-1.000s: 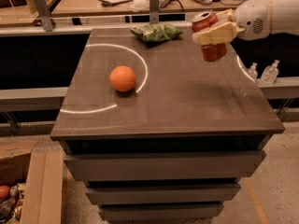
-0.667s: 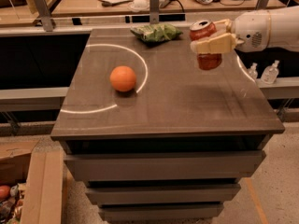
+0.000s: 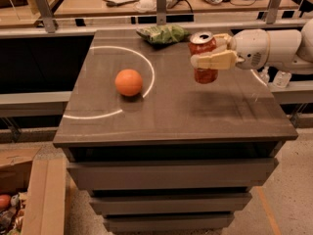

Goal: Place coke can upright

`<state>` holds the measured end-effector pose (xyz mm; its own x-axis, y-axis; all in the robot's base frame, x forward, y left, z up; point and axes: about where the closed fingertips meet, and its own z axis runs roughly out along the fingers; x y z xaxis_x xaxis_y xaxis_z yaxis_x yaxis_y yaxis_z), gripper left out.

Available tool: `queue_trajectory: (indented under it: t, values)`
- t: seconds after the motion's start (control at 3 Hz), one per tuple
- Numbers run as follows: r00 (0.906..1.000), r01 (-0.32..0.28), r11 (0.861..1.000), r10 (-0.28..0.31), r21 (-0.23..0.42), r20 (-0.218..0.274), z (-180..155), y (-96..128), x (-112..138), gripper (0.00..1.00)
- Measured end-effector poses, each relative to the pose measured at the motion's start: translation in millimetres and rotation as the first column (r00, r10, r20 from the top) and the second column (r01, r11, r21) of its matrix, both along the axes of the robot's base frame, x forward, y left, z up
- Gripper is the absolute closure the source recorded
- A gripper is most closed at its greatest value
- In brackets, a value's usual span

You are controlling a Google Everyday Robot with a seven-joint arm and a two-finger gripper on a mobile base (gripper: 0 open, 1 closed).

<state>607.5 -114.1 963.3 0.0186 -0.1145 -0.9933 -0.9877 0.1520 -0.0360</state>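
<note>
Coke can [image 3: 205, 75] landing room starts at the table [image 3: 171, 136] front edge, where bare top stretches wide toward it. Midway back, the orange ball [image 3: 129, 82] sits left of centre, well apart. Right of centre, the gripper [image 3: 205, 55] is clamped around the can, which hangs clear of the surface, apparently upright, silver top showing. Over the last second it has come leftward and lower from the table's right edge and lost its tilt, so set-down looks close. Farthest back, the green snack bag [image 3: 161, 33] lies near the far edge, up-left of the can.
</note>
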Motion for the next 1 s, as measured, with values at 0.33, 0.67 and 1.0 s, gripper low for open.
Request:
queue_trajectory:
  t: [0.33, 0.67, 1.0]
  values:
    - [0.9994, -0.033, 0.998, 0.033, 0.053, 0.007, -15.9, 9.4, 6.2, 1.0]
    - [0.9992, -0.04, 0.995, 0.04, 0.092, 0.005, -31.4, 12.2, 11.2, 1.0]
    - [0.9994, -0.036, 0.994, 0.036, 0.106, 0.001, -44.4, 12.0, 14.6, 0.84]
